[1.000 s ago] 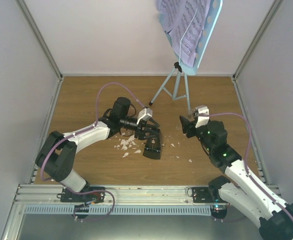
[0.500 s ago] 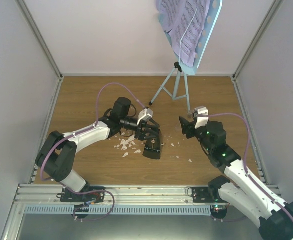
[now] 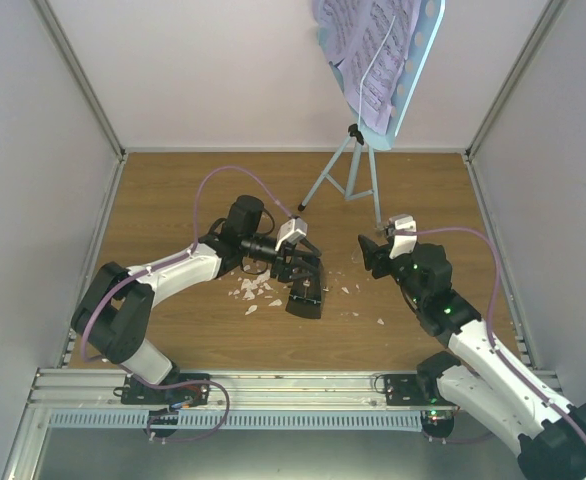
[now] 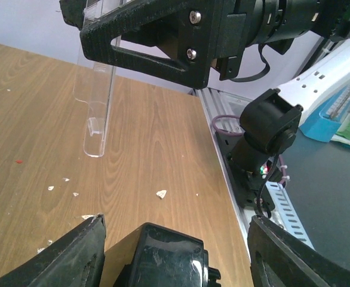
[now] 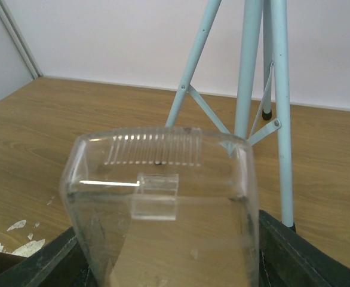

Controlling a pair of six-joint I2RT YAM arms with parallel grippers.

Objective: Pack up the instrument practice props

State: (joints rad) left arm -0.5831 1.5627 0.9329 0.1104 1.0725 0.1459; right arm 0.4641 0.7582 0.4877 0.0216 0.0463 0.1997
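The light blue music stand (image 3: 357, 168) stands at the back of the wooden floor, and lilac sheet-music pages (image 3: 365, 45) rest on its desk (image 3: 416, 62). The black metronome (image 3: 306, 295) sits at mid floor without its cover. My left gripper (image 3: 304, 277) is open and straddles it; in the left wrist view the metronome (image 4: 170, 254) lies between the fingers (image 4: 73, 257) with a gap on its right. My right gripper (image 3: 371, 250) is shut on the clear cover (image 5: 163, 197), held above the floor right of the metronome. The stand's legs (image 5: 246, 89) rise just behind it.
Small white crumbs (image 3: 253, 290) are scattered left of the metronome and a few to its right (image 3: 380, 322). White walls enclose the floor on three sides. A metal rail (image 3: 293, 385) with the arm bases runs along the near edge.
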